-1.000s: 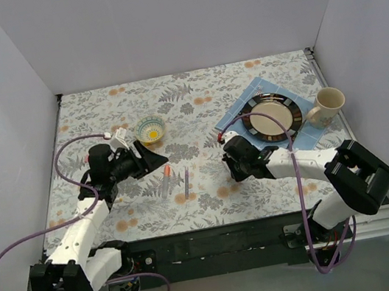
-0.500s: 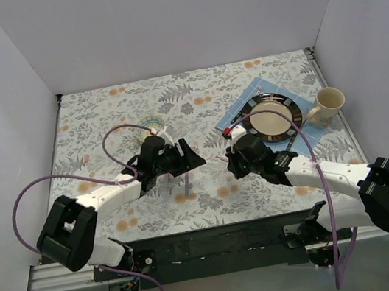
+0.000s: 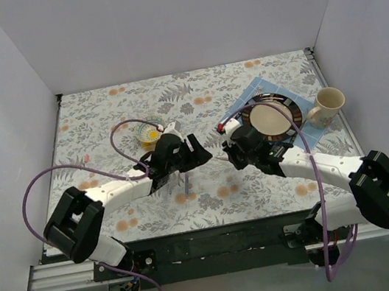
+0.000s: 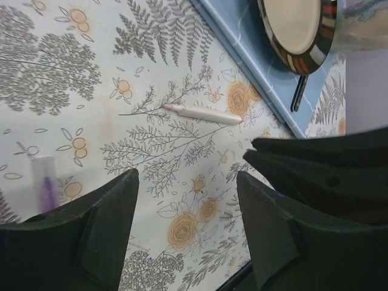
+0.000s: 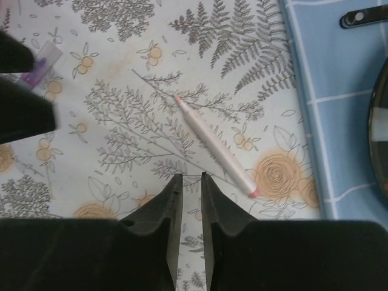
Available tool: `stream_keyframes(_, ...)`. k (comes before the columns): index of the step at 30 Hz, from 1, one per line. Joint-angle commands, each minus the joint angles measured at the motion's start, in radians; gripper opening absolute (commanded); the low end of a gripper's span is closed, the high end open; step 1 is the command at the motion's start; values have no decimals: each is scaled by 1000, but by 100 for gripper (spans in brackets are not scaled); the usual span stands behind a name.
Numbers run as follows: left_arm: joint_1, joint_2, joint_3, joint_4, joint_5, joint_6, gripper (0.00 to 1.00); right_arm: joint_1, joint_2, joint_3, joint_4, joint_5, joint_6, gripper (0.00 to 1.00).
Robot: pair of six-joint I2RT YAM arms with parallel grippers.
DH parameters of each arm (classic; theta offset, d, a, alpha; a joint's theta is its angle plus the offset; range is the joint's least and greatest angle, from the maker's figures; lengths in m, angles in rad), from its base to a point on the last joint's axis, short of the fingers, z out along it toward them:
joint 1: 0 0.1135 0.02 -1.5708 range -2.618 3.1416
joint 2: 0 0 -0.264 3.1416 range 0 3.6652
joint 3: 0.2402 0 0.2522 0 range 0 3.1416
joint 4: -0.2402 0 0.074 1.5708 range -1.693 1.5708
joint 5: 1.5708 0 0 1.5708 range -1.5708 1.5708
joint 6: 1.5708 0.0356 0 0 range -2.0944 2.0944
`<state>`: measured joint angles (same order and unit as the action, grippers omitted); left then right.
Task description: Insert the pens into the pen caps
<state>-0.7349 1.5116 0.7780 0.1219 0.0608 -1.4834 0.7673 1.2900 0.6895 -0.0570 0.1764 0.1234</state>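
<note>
Cloth printed with grey ferns and orange roses [image 3: 100, 116] covers the table, flat and matte. On it, between the two arms, lies one slim white pen [image 5: 215, 145], a smooth round barrel with a pink tip at each end; whether either end wears a cap cannot be told. A second stick, the purple pen [image 3: 187, 184], lies just in front of the left arm; the wrist cameras catch only its translucent end, cut off by black fingers. That makes two pens countable. The left gripper [image 4: 185, 182] hangs above the cloth with its broad black fingers spread wide and nothing between them, the white pen beyond their tips. The right gripper [image 5: 191, 179] sits just short of the same pen, its fingers a narrow slit apart and empty. On the right a blue checked mat [image 5: 330, 91] carries one glossy plate [image 3: 295, 117] with a dark striped rim and a black utensil handle [image 5: 364, 17], its other end out of view. One cream mug [image 3: 328, 103] stands beside the mat, and one small patterned bowl [image 3: 145, 126] is partly hidden behind the left arm.
</note>
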Motion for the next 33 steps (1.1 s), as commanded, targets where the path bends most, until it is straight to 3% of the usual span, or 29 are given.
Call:
stream_keyframes(1,5,-201,-26,-71,-151,35,66,-74,74,84,-38,-104,-187,27)
stream_keyframes(7,6,-347,-29,-185,-136,86,69,-118,156,146,-125,-276,-352,49)
stream_keyframes(13,6,-490,-62,-235,-125,106,70,-181,284,255,-236,-322,-453,54)
stream_keyframes(18,8,-539,-75,-260,-141,115,70,-209,354,260,-225,-327,-493,55)
stream_keyframes(24,8,-584,-131,-258,-142,83,70,-204,417,245,-264,-324,-450,47)
stream_keyframes(26,8,-585,-150,-260,-153,55,70,-178,410,225,-279,-228,-378,44)
stream_keyframes(33,8,-570,-186,-209,-184,11,70,-47,355,101,-244,-115,-231,23)
